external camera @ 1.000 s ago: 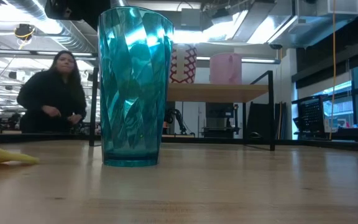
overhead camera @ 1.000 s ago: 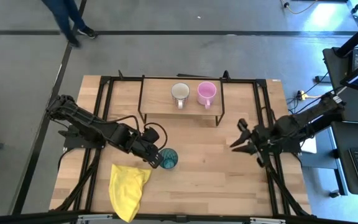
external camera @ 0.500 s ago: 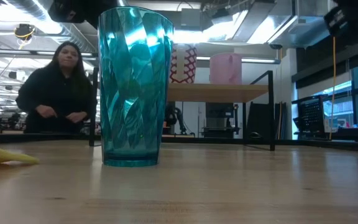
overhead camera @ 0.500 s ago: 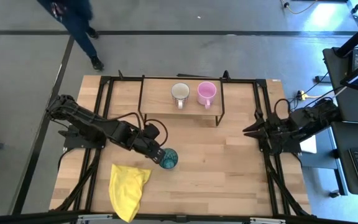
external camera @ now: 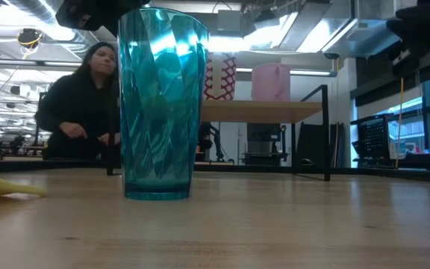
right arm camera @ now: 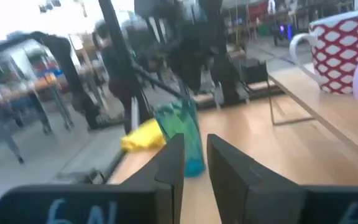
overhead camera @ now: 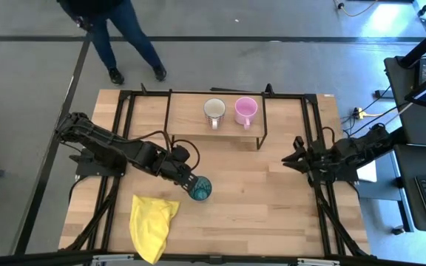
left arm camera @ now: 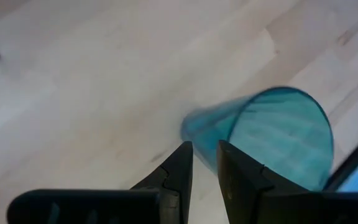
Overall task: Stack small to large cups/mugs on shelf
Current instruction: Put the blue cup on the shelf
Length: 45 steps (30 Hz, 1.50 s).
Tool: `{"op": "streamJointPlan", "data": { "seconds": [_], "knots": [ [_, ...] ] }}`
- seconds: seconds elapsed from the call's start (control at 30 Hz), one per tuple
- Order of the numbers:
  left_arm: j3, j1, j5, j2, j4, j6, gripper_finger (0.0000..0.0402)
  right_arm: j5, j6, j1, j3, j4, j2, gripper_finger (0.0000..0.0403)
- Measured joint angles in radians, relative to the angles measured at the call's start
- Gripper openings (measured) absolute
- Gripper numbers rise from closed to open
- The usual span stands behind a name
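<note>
The teal cup (overhead camera: pixel 201 189) stands upright on its base on the table, near the middle (external camera: pixel 159 104). My left gripper (overhead camera: pixel 189 181) hangs just left of and above its rim (left arm camera: pixel 204 149). Its fingers are a narrow gap apart with nothing between them, and I see no touch. A white mug with a red pattern (overhead camera: pixel 214 110) and a pink mug (overhead camera: pixel 245 111) stand side by side on the shelf (overhead camera: pixel 191 122). My right gripper (overhead camera: pixel 293 159) hovers near the table's right edge, pointing level toward the cup (right arm camera: pixel 195 143). Its fingers are narrowly apart and hold nothing.
A yellow cloth (overhead camera: pixel 152 222) lies crumpled at the near left, close to the cup. The shelf's black wire legs (overhead camera: pixel 260 140) stand on the table at the far middle. A person (overhead camera: pixel 117 29) walks beyond the far edge. Bare wood (overhead camera: pixel 257 199) lies between cup and right arm.
My right arm has drawn back toward the table's right edge and sunk, coming into the low view at the upper right; its finger gap looks the same. The teal cup has stayed put. The person beyond the far edge has walked toward the right.
</note>
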Motion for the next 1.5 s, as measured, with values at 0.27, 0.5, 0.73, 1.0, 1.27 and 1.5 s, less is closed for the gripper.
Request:
{"op": "streamJointPlan", "data": {
  "seconds": [0.27,0.5,0.73,1.0,1.27,1.5],
  "knots": [
    [0.0,-0.014,0.049,0.0,0.103,0.013,0.0066,-0.019,-0.012,-0.021,-0.096,0.227,-0.001,0.0071],
    [-0.001,-0.026,0.057,0.0,0.063,0.02,0.0066,-0.02,-0.012,-0.03,-0.098,0.231,-0.001,0.0071],
    [-0.001,-0.025,0.057,0.0,0.065,0.042,0.0067,-0.02,-0.009,-0.03,-0.098,0.232,-0.001,0.0071],
    [-0.016,-0.032,0.054,0.029,0.093,0.034,0.0067,-0.02,-0.007,-0.03,-0.098,0.233,-0.001,0.0071],
    [-0.015,-0.026,0.053,0.048,0.094,0.033,0.0067,-0.02,0.016,-0.03,-0.098,0.231,0.0,0.0071],
    [-0.015,-0.028,0.053,0.052,0.101,0.033,0.0067,-0.02,0.016,-0.03,-0.098,0.231,0.0,0.0071]
  ]
}}
